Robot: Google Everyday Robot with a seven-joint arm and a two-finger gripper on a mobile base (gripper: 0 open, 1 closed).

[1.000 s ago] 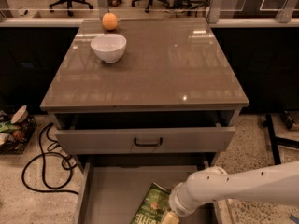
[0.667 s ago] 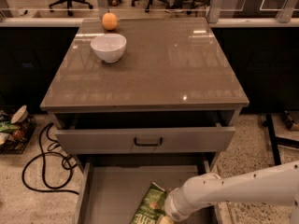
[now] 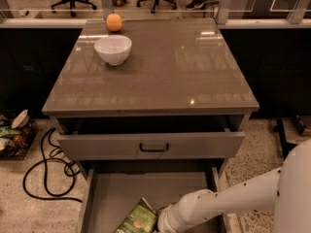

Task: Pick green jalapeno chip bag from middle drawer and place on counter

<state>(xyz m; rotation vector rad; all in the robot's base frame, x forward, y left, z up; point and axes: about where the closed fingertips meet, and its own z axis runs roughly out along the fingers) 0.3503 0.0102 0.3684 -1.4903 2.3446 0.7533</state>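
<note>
One green bag (image 3: 137, 221) lies tilted at the near end of the open middle drawer (image 3: 146, 191). The end effector (image 3: 164, 225) sits low in the drawer at the arm's tip, right beside the bag. Whether it is open or closed I cannot tell. I'd say the grasp is the step in hand. Next it needs a firm hold on the crinkly foil, then a lift that clears the handled drawer (image 3: 150, 145) jutting out above. Beyond, the worktop (image 3: 184, 62) waits, with a white bowl (image 3: 112, 49) and an orange (image 3: 114, 22) at its far left.
</note>
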